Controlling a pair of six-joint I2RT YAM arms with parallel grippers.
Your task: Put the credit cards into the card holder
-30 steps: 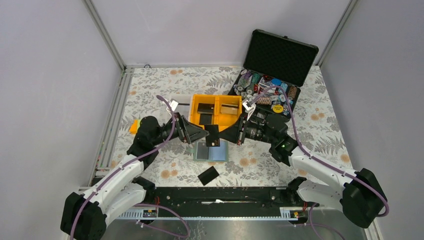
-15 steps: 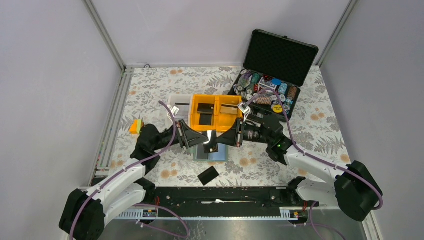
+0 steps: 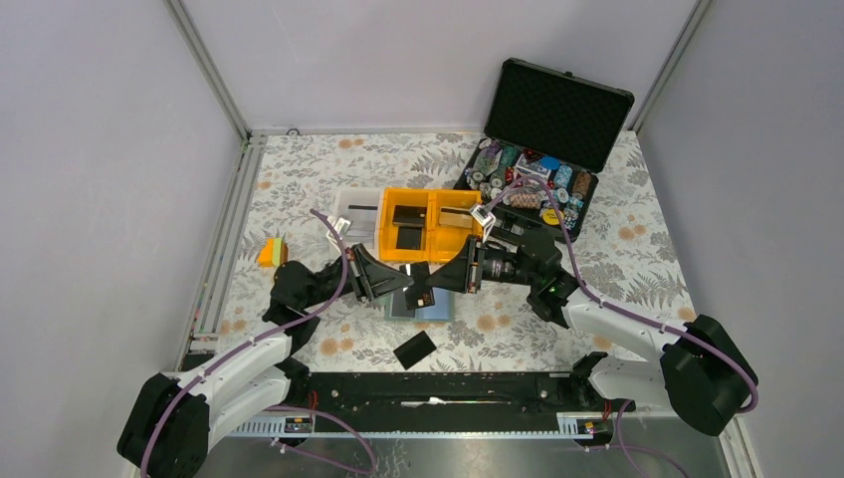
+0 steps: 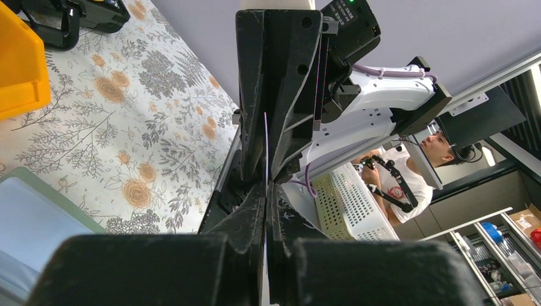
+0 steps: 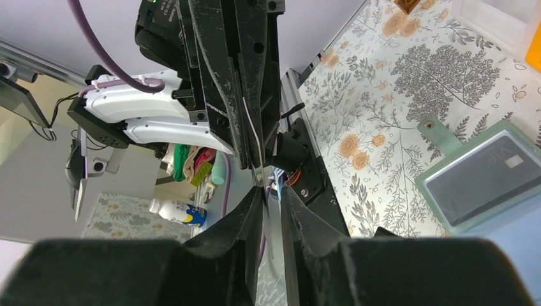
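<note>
A black credit card (image 3: 419, 284) is held flat between both grippers, high above the sage-green card holder (image 3: 430, 310). My left gripper (image 3: 406, 283) is shut on the credit card, which shows as a thin edge (image 4: 265, 150) between its pressed jaws (image 4: 268, 191). My right gripper (image 3: 438, 283) faces it with jaws slightly apart (image 5: 271, 194); the card's edge (image 5: 252, 135) stands loose in that gap. The card holder (image 5: 446, 137) lies open with a dark card (image 5: 481, 175) in its clear pocket. Another black card (image 3: 414, 350) lies on the table near the arms' bases.
A yellow bin (image 3: 436, 245) behind the holder keeps more cards, black (image 3: 406, 215) and tan (image 3: 458, 213). A white bin (image 3: 348, 204) stands to its left. An open black case (image 3: 557, 105) with poker chips is back right. An orange-and-green block (image 3: 269, 252) lies left.
My left gripper closed on the card that the right gripper held. The right jaws have parted. Both arms shifted slightly toward the front, over the holder.
</note>
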